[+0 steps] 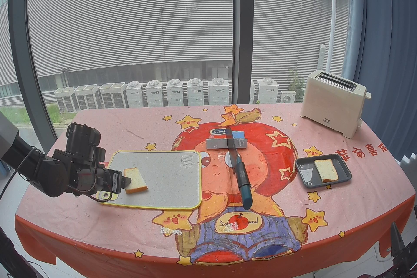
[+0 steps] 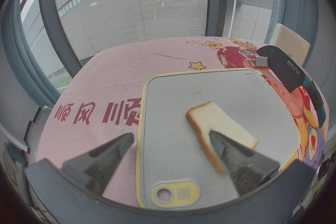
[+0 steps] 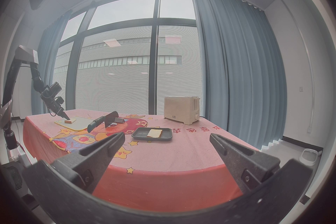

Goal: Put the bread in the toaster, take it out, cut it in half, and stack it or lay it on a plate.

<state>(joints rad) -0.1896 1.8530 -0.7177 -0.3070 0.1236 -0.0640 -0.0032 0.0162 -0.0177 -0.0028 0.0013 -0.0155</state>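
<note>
Your bread piece (image 1: 136,180) lies on the cutting board (image 1: 173,187), at its left end. Your left gripper (image 2: 170,134) sits right at it, fingers spread wide, gripping nothing. Another bread half (image 1: 326,170) rests in the dark plate (image 1: 304,179). The knife (image 1: 238,168) lies between board and plate, the toaster (image 1: 333,101) behind. Your right gripper (image 3: 167,139) hangs open, off the table.
</note>
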